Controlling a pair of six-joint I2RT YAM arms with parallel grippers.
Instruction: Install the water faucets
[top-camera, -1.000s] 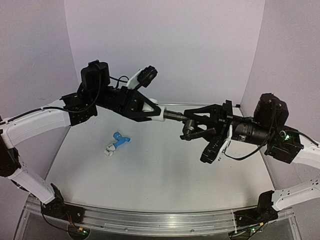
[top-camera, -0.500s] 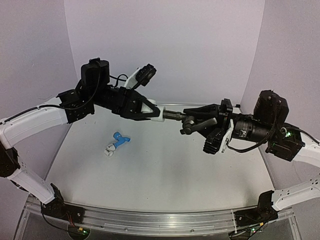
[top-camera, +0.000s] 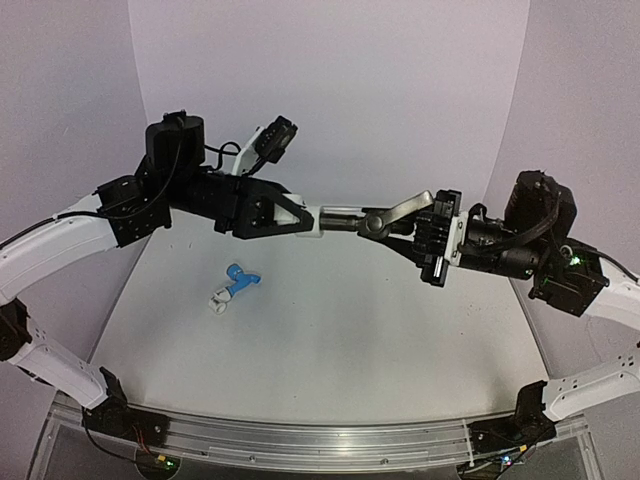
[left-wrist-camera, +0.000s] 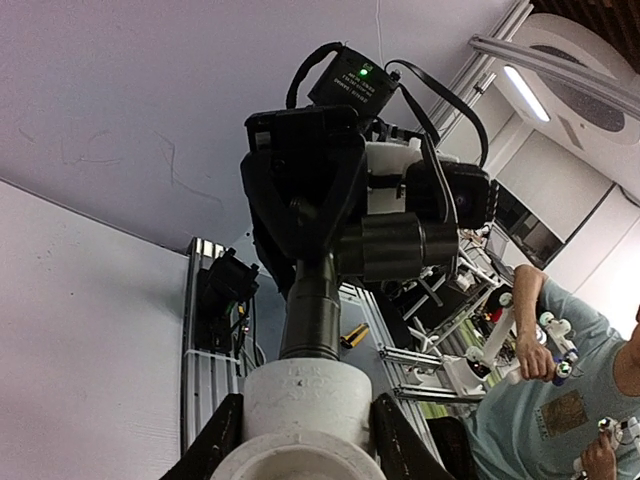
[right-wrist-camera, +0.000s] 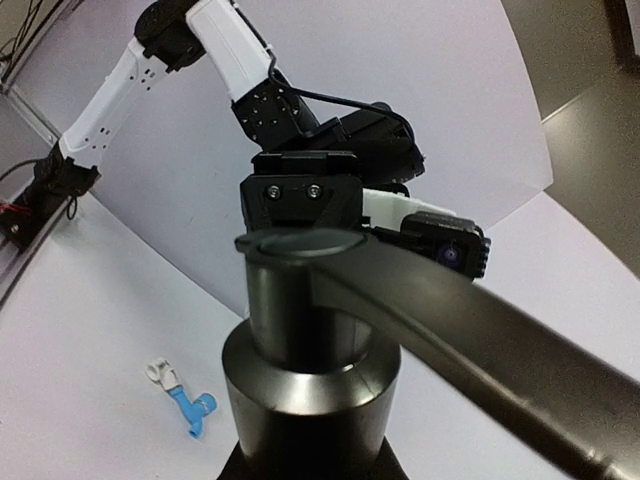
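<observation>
- Top external view: the left gripper (top-camera: 306, 219) is clamped on a white fitting (top-camera: 314, 221), held in the air above the table's (top-camera: 330, 360) far edge.
- Blue faucet (top-camera: 241, 277) lies on the table's left half, nearer the left arm and well apart from both grippers.
- Metal faucet (top-camera: 362, 221) spans the gap between the grippers. Its long axis is level, and its stem points left into the fitting.
- Its lever (top-camera: 408, 206) slants up to the right.
- Right gripper (top-camera: 398, 229) is closed on the metal faucet's body, so the next move probably runs along this shared axis.
- The joint is in view, but I cannot tell how far the stem is seated. The right fingers are cut off in the right wrist view.
</observation>
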